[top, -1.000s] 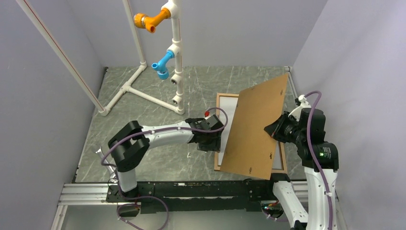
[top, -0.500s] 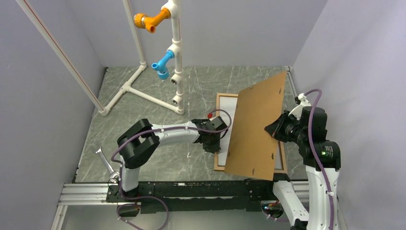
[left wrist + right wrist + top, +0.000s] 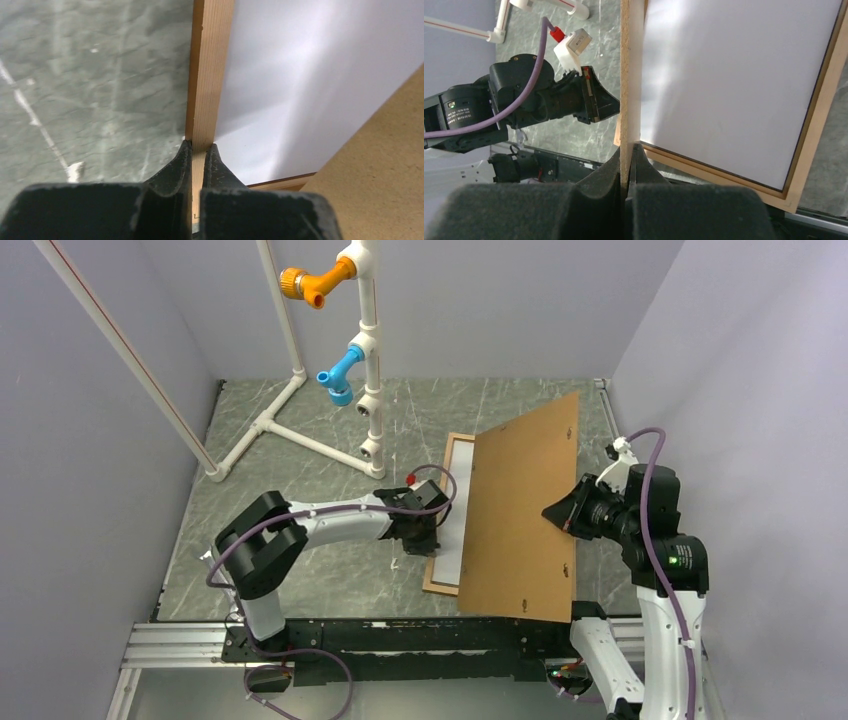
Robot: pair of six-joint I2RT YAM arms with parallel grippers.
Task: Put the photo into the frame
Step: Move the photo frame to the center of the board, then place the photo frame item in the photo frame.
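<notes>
Left of the frame (image 3: pixel 816 115), a white pipe stand (image 3: pixel 370 415) with orange and blue fittings rises from the table (image 3: pixel 330 580). At the frame's left rail, the left gripper (image 3: pixel 200 150) is clenched on the wood. Its wrist view shows both fingers pinching that rail, a detail too small to make out from above. Inside the frame lies the photo (image 3: pixel 734 75), white back up. Over the frame a brown board (image 3: pixel 520 520) hangs tilted, hiding most of frame and photo in the top view. The right wrist view, looking along the board's edge, shows them beneath. Right of the frame, the right gripper (image 3: pixel 626 170) is clamped on the board's edge. Print on the left arm's casing is too small to read.
</notes>
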